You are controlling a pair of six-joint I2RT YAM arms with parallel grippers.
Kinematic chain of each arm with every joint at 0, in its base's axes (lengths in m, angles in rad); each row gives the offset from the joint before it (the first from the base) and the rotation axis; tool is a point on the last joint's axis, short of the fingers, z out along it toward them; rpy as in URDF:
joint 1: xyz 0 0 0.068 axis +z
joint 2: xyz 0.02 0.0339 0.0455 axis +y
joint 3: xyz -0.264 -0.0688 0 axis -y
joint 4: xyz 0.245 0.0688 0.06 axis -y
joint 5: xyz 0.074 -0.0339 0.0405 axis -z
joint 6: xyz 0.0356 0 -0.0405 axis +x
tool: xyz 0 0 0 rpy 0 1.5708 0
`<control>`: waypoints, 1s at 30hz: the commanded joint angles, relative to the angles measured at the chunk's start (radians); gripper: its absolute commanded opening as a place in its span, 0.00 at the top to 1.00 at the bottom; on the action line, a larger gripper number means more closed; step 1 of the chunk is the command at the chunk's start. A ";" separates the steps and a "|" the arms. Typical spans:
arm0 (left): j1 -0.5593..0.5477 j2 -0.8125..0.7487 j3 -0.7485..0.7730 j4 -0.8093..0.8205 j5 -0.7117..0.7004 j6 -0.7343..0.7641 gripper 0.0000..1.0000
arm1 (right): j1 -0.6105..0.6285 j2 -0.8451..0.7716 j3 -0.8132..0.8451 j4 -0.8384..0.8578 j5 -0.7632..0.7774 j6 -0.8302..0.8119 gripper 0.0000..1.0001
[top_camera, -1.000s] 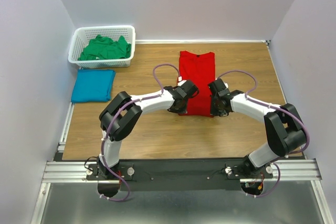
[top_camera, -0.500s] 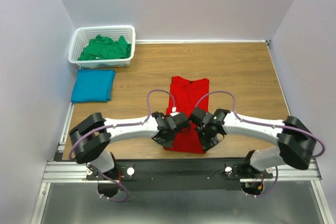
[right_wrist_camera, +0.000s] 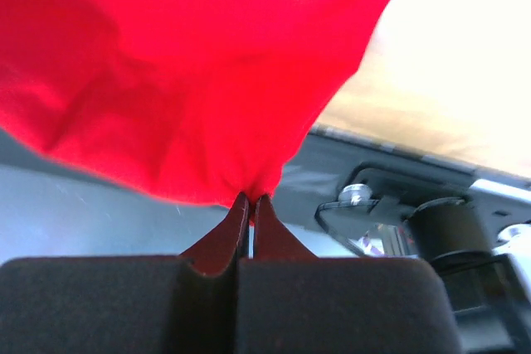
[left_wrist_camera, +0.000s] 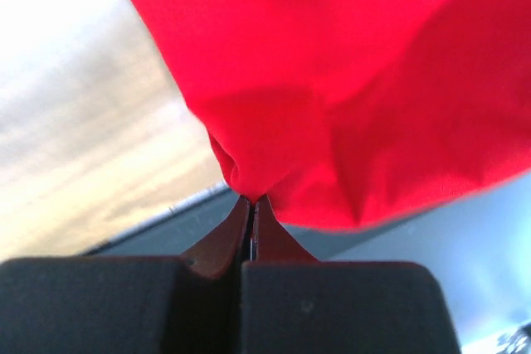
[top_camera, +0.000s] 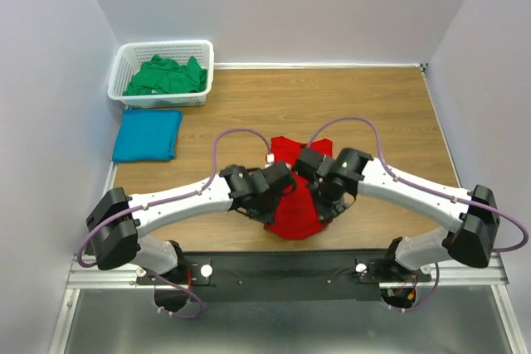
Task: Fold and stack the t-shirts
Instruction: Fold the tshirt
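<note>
Two pincers, the left pincer and the right pincer, are each pressing their jaws together on a pinch of the red t-shirt; in both wrist views you are seeing cloth gathered to a point right at the fingertips.

A second ago the shirt was lying long and flat in the middle of the surface, with both pincers at its near end. Since then you have been dragging it toward the arm bases. The pincers are now rising and swinging back over it, so the cloth is bunching and hanging beneath them by the near edge. Its far end is peeking out behind the wrists.

That is looking like the crosswise fold getting under way, near end heading over the far end. The fold is not yet laid down.

The teal t-shirt is sitting folded at the left of the surface, and the green t-shirt is waiting crumpled in the white basket.
</note>
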 commanded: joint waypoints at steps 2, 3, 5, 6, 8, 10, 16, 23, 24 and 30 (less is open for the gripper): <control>0.115 0.032 0.155 -0.007 -0.057 0.128 1.00 | -0.129 0.051 0.186 -0.108 0.159 -0.120 0.99; 0.128 0.042 0.174 -0.005 -0.060 0.140 1.00 | -0.149 0.057 0.240 -0.113 0.160 -0.139 0.99; 0.169 0.053 0.218 0.002 -0.063 0.172 1.00 | -0.202 0.077 0.285 -0.127 0.174 -0.192 0.99; 0.169 0.058 0.231 0.004 -0.061 0.172 1.00 | -0.216 0.085 0.309 -0.133 0.179 -0.205 0.99; 0.198 0.070 0.258 0.011 -0.060 0.198 1.00 | -0.235 0.112 0.369 -0.150 0.192 -0.240 0.99; 0.221 0.085 0.292 0.022 -0.051 0.226 1.00 | -0.265 0.125 0.404 -0.152 0.202 -0.271 0.99; 0.289 0.141 0.369 0.038 -0.037 0.283 1.00 | -0.348 0.181 0.484 -0.150 0.220 -0.337 0.99; 0.346 0.173 0.413 0.080 0.005 0.326 1.00 | -0.422 0.252 0.584 -0.132 0.212 -0.415 0.99; 0.364 0.177 0.418 0.084 0.006 0.330 1.00 | -0.436 0.261 0.590 -0.126 0.211 -0.421 0.99; 0.413 0.208 0.433 0.123 0.065 0.347 1.00 | -0.471 0.347 0.705 -0.109 0.205 -0.444 0.99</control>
